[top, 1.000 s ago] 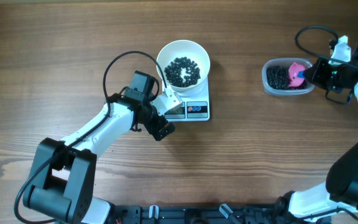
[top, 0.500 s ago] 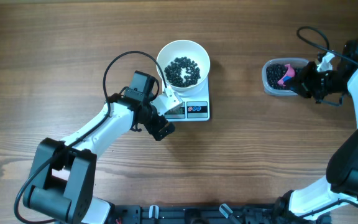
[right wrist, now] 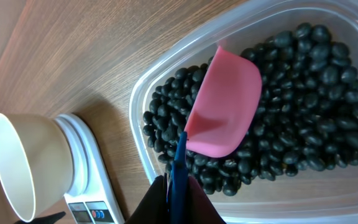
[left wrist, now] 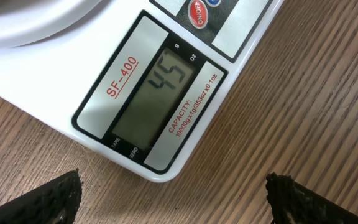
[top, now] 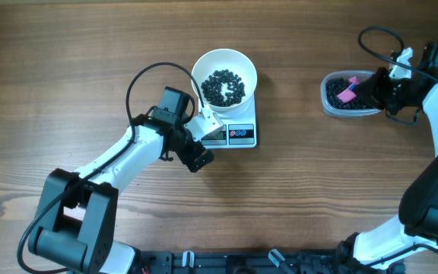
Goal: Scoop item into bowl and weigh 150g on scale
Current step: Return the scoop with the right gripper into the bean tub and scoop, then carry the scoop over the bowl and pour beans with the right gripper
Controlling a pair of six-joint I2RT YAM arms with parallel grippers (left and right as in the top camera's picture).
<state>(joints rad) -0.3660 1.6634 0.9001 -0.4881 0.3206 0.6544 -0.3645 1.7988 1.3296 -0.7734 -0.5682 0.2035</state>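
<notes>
45 on the scale; pink scoop among the beans.

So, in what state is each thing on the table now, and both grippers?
White rectangular kitchen scale: switched on, display reads 45.
Round white bowl: on the scale, partly filled with black beans.
Clear plastic tub: open, holding black beans.
Pink plastic scoop: empty, over the tub's beans.
Left gripper: jaws open, holding nothing.
Right gripper: jaws shut on the scoop's handle.
</notes>
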